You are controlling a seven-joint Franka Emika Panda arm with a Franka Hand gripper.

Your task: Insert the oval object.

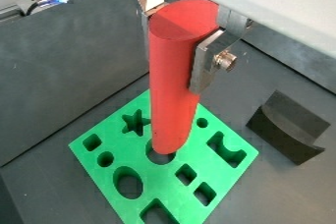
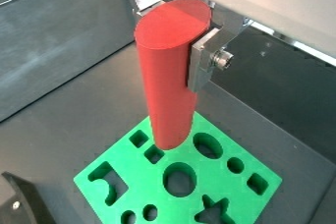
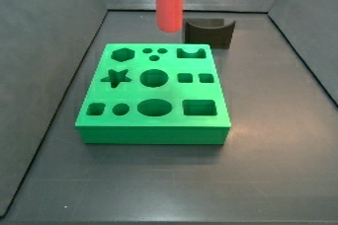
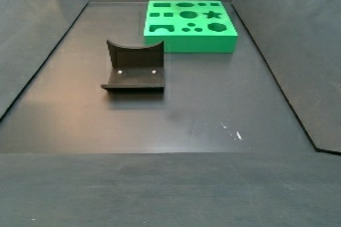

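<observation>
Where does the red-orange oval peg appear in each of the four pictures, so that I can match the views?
Wrist views: the oval peg fills the centre in both, upright, gripped near its upper end by the tool, above the green block.
Side view: the peg hangs at the top edge, behind the block.
Side view: no peg; only the block and the black curved piece.
Shared landmark: the green block.

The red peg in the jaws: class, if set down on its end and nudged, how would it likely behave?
The red peg, held upright by the gripper above the green block, looks tall and narrow, so probably tips easily. Its smooth rounded sides suggest it may roll. It looks rigid.
</observation>
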